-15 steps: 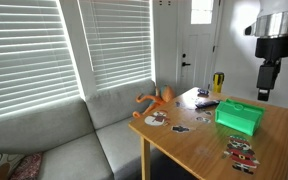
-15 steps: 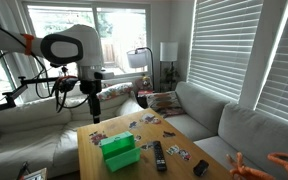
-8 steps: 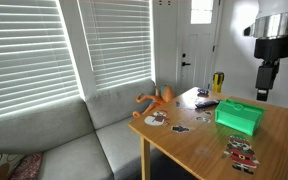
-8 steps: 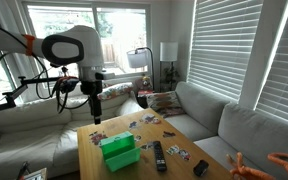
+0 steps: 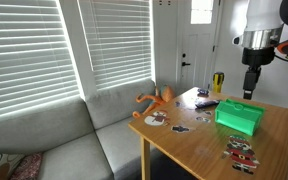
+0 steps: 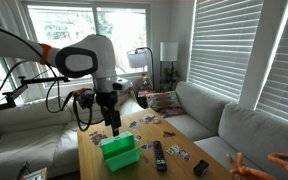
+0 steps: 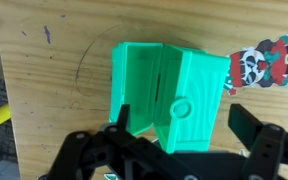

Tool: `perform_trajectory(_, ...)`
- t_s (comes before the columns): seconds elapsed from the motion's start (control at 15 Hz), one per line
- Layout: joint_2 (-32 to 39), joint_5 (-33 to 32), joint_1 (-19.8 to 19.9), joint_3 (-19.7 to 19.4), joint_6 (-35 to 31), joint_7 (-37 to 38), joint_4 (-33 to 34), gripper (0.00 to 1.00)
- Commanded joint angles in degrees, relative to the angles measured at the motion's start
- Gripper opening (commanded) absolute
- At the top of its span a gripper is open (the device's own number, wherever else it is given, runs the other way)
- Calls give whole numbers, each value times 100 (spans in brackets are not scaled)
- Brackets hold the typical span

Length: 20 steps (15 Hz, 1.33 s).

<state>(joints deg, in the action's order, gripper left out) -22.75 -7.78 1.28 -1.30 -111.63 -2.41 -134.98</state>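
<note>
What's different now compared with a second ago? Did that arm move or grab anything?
The arm swung in over the table, so its claw now hangs open above the green box, with nothing grabbed. The green box, the black remote, the orange toy and the picture cards lie where they were.

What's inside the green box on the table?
The green box lies open on the wooden table. Its visible compartment shows only bare green walls. The claw covers its near edge, so that part is hidden.
</note>
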Motion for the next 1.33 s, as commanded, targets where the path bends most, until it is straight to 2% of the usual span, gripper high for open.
perform_trajectory(0.0, 317, -23, 96, -224, -402, -338, -58, 100)
perform_trajectory(0.47, 677, 263, 158, -474, -1176, -432, -201, 100)
perform_trajectory(1.27, 783, 920, 148, -633, -1727, -544, -369, 100)
